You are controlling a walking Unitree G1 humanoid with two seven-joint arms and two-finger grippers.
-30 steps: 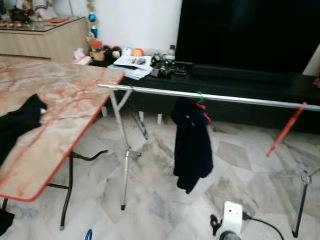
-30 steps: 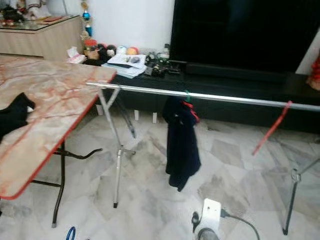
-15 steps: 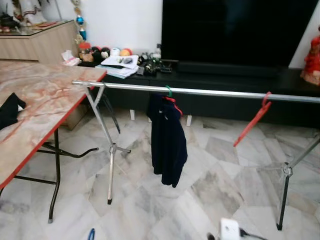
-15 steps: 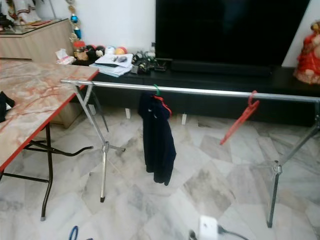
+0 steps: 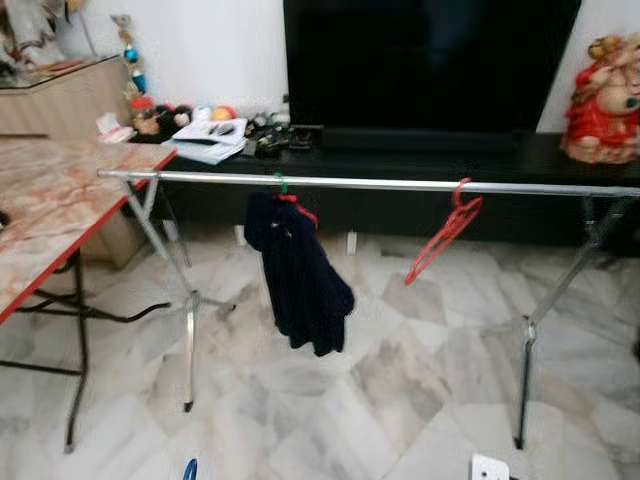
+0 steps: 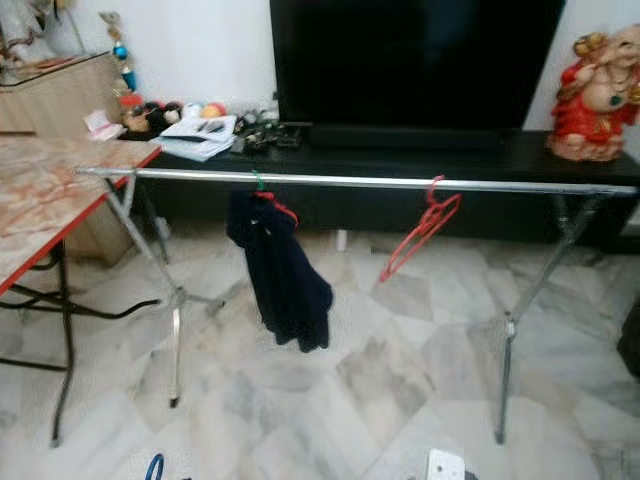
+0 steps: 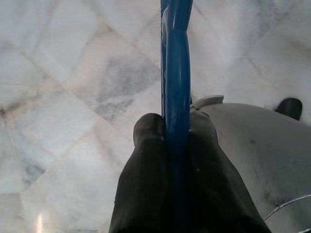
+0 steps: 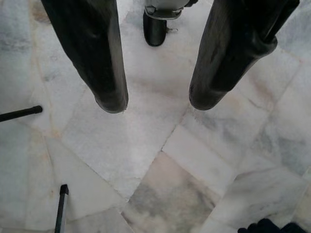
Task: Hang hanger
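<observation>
Left hand (image 7: 176,133) clamps a blue hanger (image 7: 177,73); right hand (image 8: 158,104) gapes wide; rail (image 5: 380,184) carries dark garment (image 5: 300,270), red hanger (image 5: 442,232).

Ahead of you the rail (image 5: 370,184) runs left to right; a jacket (image 5: 298,268) hangs left of a hanger (image 5: 440,232). The bench (image 5: 50,215) stands left, the television (image 5: 425,62) behind.

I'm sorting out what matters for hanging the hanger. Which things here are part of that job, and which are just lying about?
Part of the job:
- blue hanger, clamped in the left gripper
- rail

Just lying about:
- dark garment hanging on the rail
- red hanger on the rail
- table
- TV
- red figurine
- right gripper, fingers open over the floor
</observation>
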